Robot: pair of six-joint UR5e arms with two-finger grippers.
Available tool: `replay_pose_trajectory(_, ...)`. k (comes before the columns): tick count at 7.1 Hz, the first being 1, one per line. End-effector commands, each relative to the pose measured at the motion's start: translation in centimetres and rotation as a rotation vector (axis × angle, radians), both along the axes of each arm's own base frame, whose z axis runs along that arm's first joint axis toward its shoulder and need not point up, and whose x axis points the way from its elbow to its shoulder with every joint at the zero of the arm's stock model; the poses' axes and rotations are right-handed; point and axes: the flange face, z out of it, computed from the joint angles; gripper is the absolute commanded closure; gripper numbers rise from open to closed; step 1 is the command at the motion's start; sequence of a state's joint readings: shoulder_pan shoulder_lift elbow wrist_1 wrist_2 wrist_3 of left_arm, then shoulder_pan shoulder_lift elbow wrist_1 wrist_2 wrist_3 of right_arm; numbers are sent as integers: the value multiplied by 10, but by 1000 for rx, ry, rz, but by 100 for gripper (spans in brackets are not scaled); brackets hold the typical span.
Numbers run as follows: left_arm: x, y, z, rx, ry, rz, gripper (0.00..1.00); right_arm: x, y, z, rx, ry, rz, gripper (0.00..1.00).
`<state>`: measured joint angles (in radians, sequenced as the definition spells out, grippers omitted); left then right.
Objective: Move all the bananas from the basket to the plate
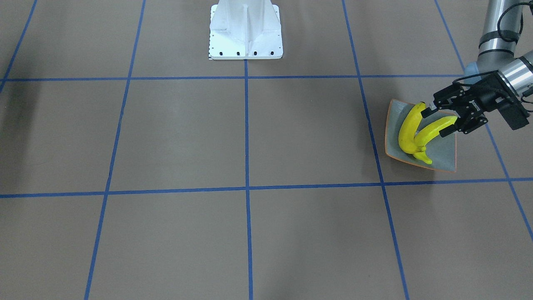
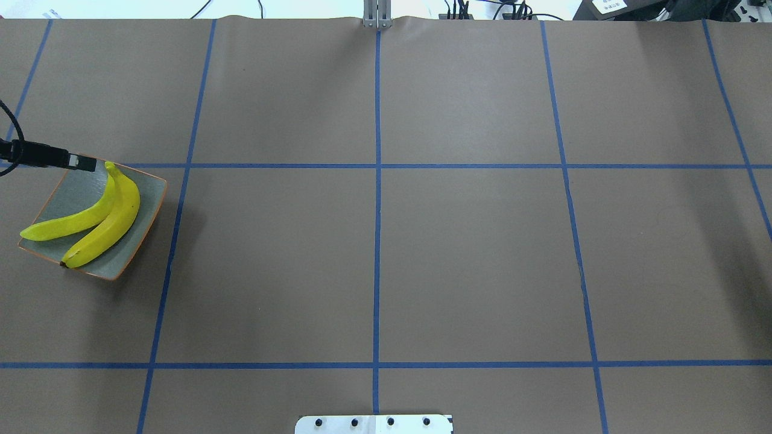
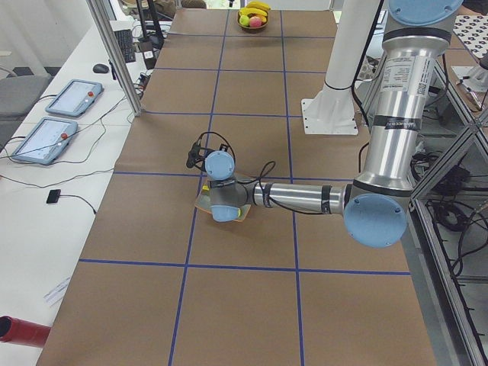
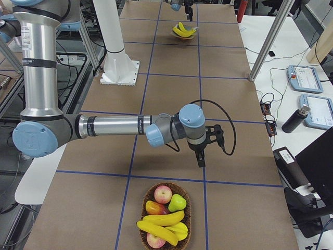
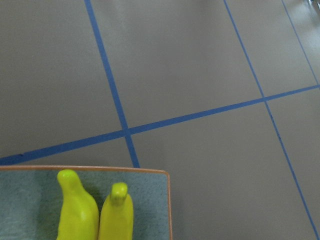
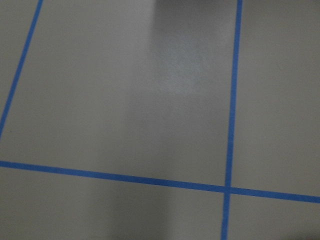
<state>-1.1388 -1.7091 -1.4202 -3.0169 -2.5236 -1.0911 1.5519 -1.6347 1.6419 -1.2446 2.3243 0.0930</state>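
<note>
Yellow bananas (image 1: 407, 129) overlap on the plate (image 1: 443, 155); left fingers (image 1: 449, 130) apart above (right fingers (image 4: 200, 159): cannot tell).

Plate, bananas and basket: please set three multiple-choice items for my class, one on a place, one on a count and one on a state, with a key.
1. In the overhead view, where is the plate?
A) at the left edge
B) in the centre
C) at the right edge

2. How many bananas lie on the plate?
A) one
B) two
C) four

3. What state is the basket in?
A) empty
B) tipped over
C) upright, holding fruit

Key:
1 A: the plate sits at that view's left edge.
2 B: two lie side by side on it.
3 C: the exterior right view shows it upright with two more bananas and other fruit inside.
</note>
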Motion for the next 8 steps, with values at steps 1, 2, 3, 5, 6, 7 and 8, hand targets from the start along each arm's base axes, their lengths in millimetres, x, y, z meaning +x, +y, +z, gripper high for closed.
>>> replay_pose_trajectory(1, 4, -9, -16, 16, 10, -6, 0, 51, 67, 87, -8, 43, -63, 0)
replay_pose_trajectory(2, 5, -11, -20, 23, 13, -6, 0, 83, 88, 130, -10, 53, -74, 0)
replay_pose_trajectory(3, 6, -13, -24, 30, 17, -6, 0, 108, 107, 164, -20, 54, -69, 0)
replay_pose_trajectory(5, 5, -13, -27, 37, 20, -8, 0, 113, 136, 218, -133, 24, -42, 0)
replay_pose_trajectory(6, 5, -13, -29, 41, 21, -8, 0, 113, 143, 229, -196, 7, 4, 3)
replay_pose_trajectory(7, 2, -9, -32, 50, 25, -11, 0, 113, 145, 232, -256, -3, 62, 3)
replay_pose_trajectory(8, -1, -7, -36, 59, 29, -12, 0, 113, 147, 235, -269, 4, 66, 3)
